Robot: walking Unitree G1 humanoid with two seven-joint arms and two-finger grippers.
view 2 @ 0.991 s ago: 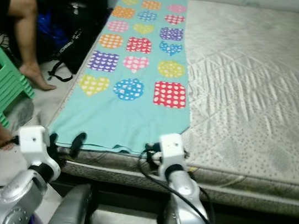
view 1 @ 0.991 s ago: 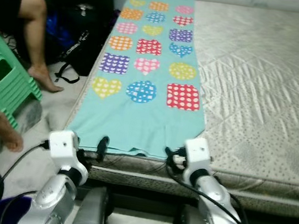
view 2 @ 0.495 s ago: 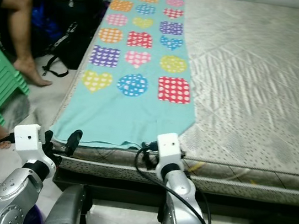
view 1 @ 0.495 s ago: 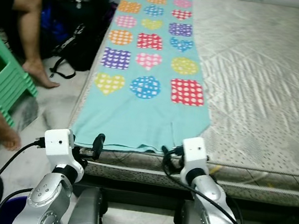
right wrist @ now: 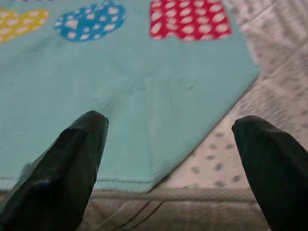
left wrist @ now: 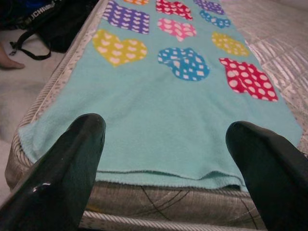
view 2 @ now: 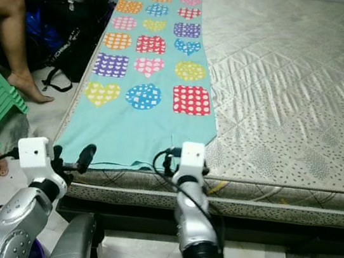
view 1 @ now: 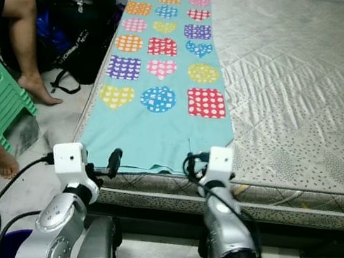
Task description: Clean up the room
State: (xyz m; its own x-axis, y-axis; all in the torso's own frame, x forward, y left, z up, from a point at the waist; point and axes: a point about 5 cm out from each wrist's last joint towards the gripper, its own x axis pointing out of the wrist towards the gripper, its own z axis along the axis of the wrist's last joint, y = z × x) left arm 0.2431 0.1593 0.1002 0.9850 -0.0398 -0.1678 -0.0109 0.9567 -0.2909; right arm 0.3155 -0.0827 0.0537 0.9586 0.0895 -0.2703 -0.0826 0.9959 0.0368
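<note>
Left wrist view has the turquoise blanket [left wrist: 159,110] flat along the mattress [view 1: 305,90], its long axis running away from the robot, near hem at the mattress edge. Left gripper [left wrist: 166,159] and right gripper [right wrist: 178,163] both gape wide, just short of that hem. Risk: jaws pinching only one loose layer, or snagging the mattress, so the fabric slips free.

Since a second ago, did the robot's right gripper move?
Yes. The right gripper shifted leftward along the blanket hem, from its corner at the mattress.
</note>
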